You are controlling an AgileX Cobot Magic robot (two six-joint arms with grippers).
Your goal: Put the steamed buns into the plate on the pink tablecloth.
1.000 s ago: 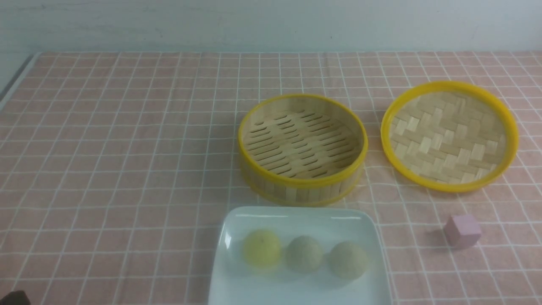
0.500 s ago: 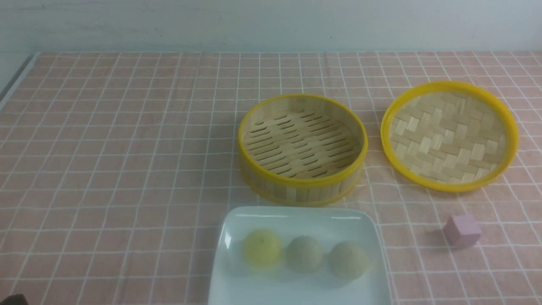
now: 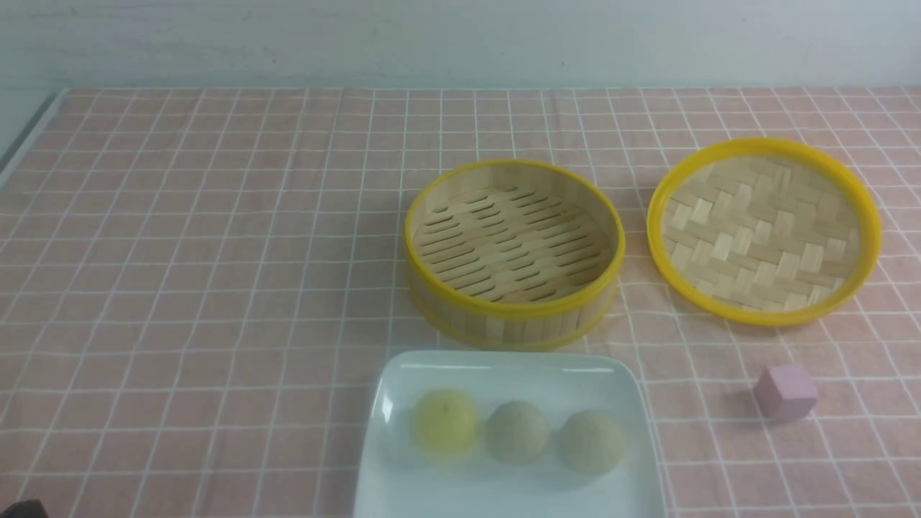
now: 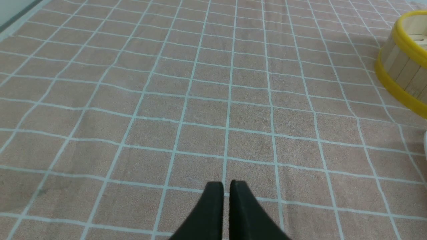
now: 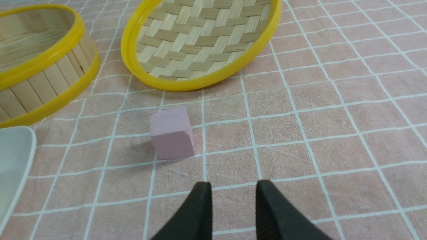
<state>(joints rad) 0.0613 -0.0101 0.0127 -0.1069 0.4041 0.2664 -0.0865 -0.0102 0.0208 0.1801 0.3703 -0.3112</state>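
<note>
The left gripper [image 4: 226, 186], jaws nearly shut and empty, and the right gripper [image 5: 233, 190], jaws slightly parted and empty, hover over the pink tablecloth [image 3: 216, 237] while three steamed buns [image 3: 518, 430], one yellow, two beige-green, sit in a row on the white plate [image 3: 504, 367].

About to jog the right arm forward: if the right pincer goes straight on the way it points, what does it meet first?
Probably the woven lid. The right pincer is slightly open and empty; the pink cube sits just off its line and might be grazed. Depth is uncertain.
</note>
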